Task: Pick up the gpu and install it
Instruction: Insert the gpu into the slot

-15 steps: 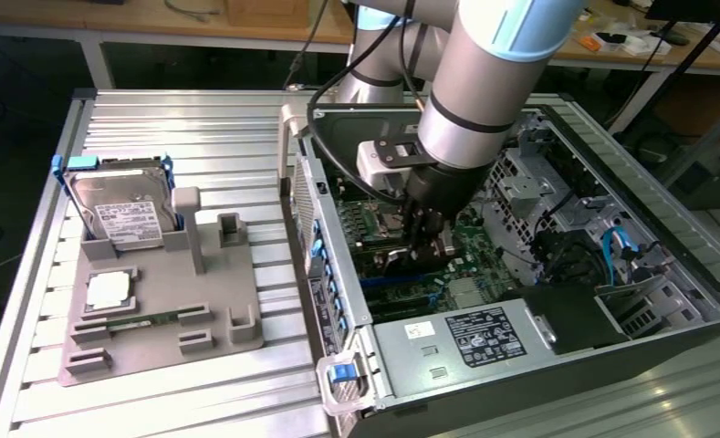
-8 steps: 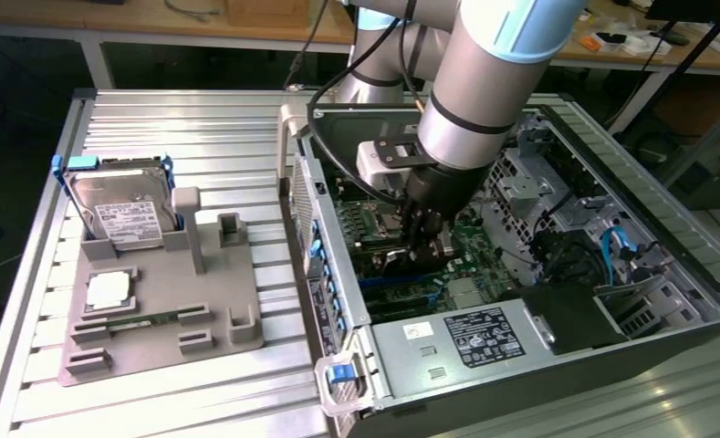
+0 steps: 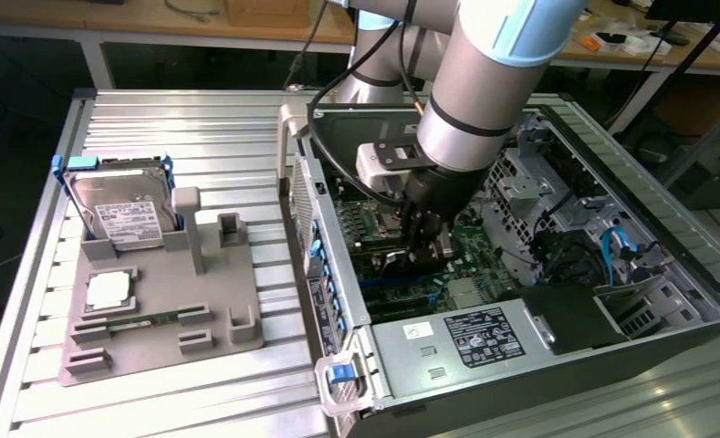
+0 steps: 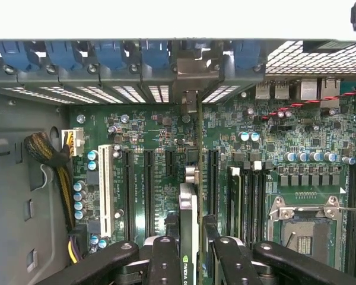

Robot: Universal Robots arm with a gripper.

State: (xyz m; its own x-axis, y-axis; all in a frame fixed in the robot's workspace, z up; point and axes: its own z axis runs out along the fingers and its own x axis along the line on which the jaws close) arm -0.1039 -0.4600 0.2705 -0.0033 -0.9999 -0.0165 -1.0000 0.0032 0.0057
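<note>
Motherboard (image 4: 267, 142) behind, wrist view: hand (image 4: 193, 248) clamps gpu (image 4: 188, 211) edge-on

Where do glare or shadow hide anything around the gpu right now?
Wrist view: a white band beyond the computer case is blown out; the motherboard is evenly lit; the gpu shows plainly in the dark gripper. Exterior view: the arm shades the motherboard around the gripper; the aluminium table glares mildly.

gpu (image 4: 188, 228): I see a green board edge and a small green logo.
fingers (image 4: 164, 261): black.
motherboard (image 4: 273, 127): dark green, dotted with silver-blue capacitors (image 4: 244, 136).
long slot (image 4: 105, 190): white.
bracket clips (image 4: 110, 56): blue.
hard drive (image 3: 119, 208): silver, white label, blue frame.
desk (image 3: 165, 128): silver, ribbed in stripes on my feed.
</note>
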